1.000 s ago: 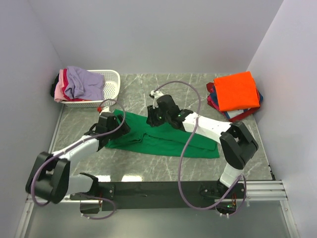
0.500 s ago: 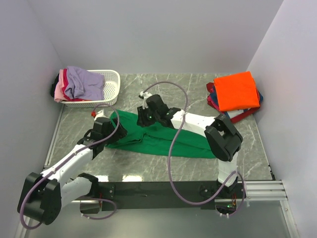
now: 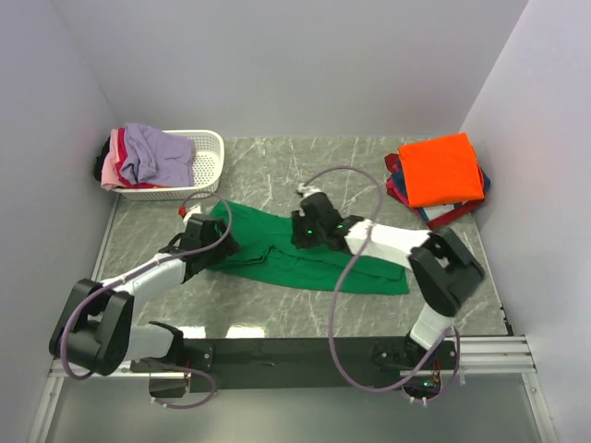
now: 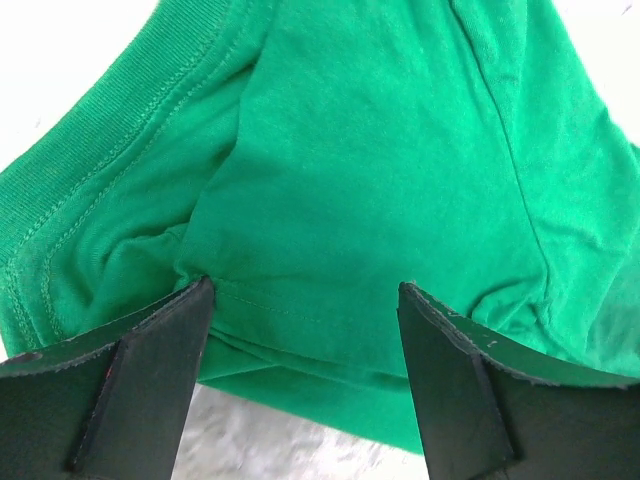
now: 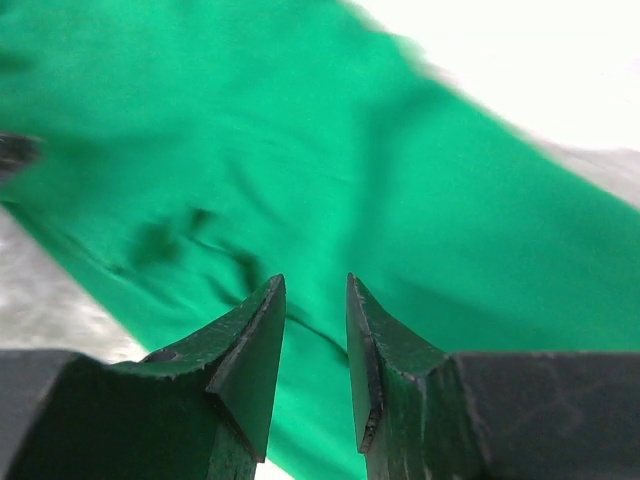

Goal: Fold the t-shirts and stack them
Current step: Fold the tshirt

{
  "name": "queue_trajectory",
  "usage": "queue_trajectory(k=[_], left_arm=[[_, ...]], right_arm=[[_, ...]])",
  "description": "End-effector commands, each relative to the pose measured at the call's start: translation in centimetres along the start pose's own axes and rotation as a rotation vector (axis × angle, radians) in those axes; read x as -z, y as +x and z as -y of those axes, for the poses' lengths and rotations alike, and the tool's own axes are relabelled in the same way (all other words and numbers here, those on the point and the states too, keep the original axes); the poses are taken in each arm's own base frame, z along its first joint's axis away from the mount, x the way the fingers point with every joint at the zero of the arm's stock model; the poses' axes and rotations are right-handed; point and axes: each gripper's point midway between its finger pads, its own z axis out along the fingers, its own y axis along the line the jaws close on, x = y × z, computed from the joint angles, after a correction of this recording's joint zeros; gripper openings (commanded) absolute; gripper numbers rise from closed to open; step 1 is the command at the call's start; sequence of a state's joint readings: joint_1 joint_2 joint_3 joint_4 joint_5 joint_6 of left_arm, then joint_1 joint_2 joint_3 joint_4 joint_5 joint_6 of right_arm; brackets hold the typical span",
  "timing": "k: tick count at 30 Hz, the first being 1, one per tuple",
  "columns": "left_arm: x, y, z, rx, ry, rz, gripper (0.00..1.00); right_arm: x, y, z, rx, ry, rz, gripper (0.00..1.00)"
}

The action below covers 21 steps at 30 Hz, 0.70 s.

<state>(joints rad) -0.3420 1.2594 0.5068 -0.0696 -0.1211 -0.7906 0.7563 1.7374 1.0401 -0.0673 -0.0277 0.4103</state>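
Left wrist: left gripper (image 4: 305, 290) spread wide, tips on green t-shirt (image 4: 400, 150); right wrist: right gripper (image 5: 315, 285) narrowly parted, empty.

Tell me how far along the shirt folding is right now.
Done: a folded stack at the right, orange shirt on top. In hand: the green shirt lies long and rumpled on the table; left gripper and right gripper hover over it, neither gripping. To do: lavender shirt and others heaped on the basket.

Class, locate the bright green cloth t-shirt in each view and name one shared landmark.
Top external: bright green cloth t-shirt lies spread mid-table.
Left wrist: t-shirt fills the frame.
Right wrist: t-shirt fills most of it, blurred.
Shared landmark: grey marbled tabletop beside the cloth.
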Motion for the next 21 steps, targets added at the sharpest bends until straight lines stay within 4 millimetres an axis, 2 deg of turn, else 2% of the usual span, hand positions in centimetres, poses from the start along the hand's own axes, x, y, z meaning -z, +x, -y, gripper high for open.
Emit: queue_trajectory(k=[1,2,3,5,7,11,16,19,20,21], left_arm=[[-1.0,-0.6,0.8,-0.008,0.011,0.005,0.81],[-1.3,-0.6,1.0,-0.014,0.013,-0.002,0.81],[-1.9,-0.8,1.3,-0.017,0.008,-0.007,0.81],[-2.5,-0.8,1.7,-0.029,0.014,-0.021,0.81],[-3.2,-0.8,2.0,-0.040,0.007,-0.040,0.81],[-4.8,-2.6,3.9,-0.055,0.027,-0.018,0.81],[-6.6,-3.4,4.4,-0.078,0.005,-0.027,0.81],[-7.9,-4.4,5.2,-0.086,0.007,-0.026,0.81],[-8.2,-5.3,6.0,-0.087,0.019,-0.010,0.81],[-8.9,-4.7,5.4,-0.095,-0.011,-0.042,0.81]], right_arm=[[3.5,-2.0,3.6,-0.058,0.134,0.120,0.38],[3.8,-0.6,5.0,-0.066,0.175,0.099,0.38],[4.7,-0.6,5.4,-0.075,0.185,0.114,0.38],[5.2,1.0,7.1,-0.104,0.224,0.094,0.38],[5.7,1.7,8.3,-0.131,0.252,0.097,0.38],[6.2,3.9,11.0,-0.179,0.336,0.056,0.38],[6.6,5.2,12.6,-0.220,0.395,0.042,0.38],[6.6,6.2,13.3,-0.234,0.432,0.002,0.38],[6.5,7.1,13.6,-0.235,0.446,-0.029,0.38],[6.5,7.5,13.7,-0.239,0.450,-0.043,0.38]])
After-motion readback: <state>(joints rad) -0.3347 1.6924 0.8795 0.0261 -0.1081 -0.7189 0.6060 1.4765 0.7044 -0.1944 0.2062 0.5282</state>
